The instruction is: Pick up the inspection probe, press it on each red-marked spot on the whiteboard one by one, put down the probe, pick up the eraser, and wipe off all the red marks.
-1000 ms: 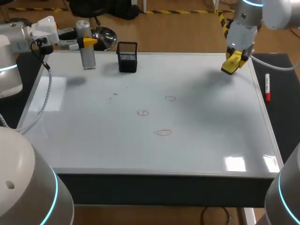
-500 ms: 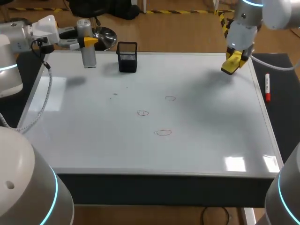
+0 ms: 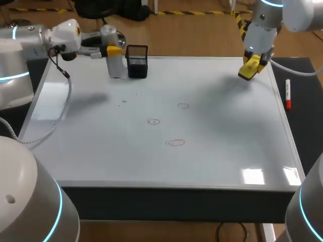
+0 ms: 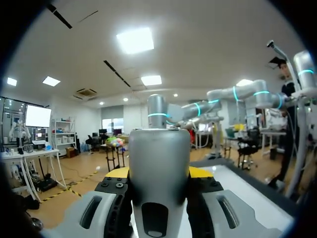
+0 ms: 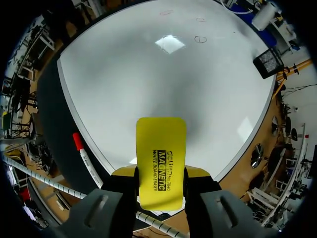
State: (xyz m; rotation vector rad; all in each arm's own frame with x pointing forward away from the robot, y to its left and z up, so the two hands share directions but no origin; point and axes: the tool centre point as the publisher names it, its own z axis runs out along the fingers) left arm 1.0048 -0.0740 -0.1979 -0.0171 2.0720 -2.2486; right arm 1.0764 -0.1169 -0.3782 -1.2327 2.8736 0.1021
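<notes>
My left gripper [image 3: 114, 51] is shut on the grey cylindrical inspection probe [image 3: 115, 61], holding it upright above the whiteboard's [image 3: 101, 151] far left, right beside the black mesh holder [image 3: 137, 61]. In the left wrist view the probe [image 4: 158, 168] fills the space between the yellow-tipped fingers [image 4: 199, 171]. My right gripper [image 3: 250, 68] hangs above the board's far right corner, shut on the yellow eraser [image 5: 160, 161]. Three faint red circles lie mid-board: one [image 3: 183, 106], another [image 3: 153, 121] and the nearest [image 3: 176, 142].
A red-capped marker [image 3: 288, 94] lies on the dark strip off the whiteboard's right edge; in the right wrist view the marker [image 5: 84, 158] shows beside the gripper. The black mesh holder [image 5: 269, 60] stands at the board's far edge.
My left arm has carried the probe rightward along the far edge, from the far-left corner to just beside the black holder. The right arm has kept still.
</notes>
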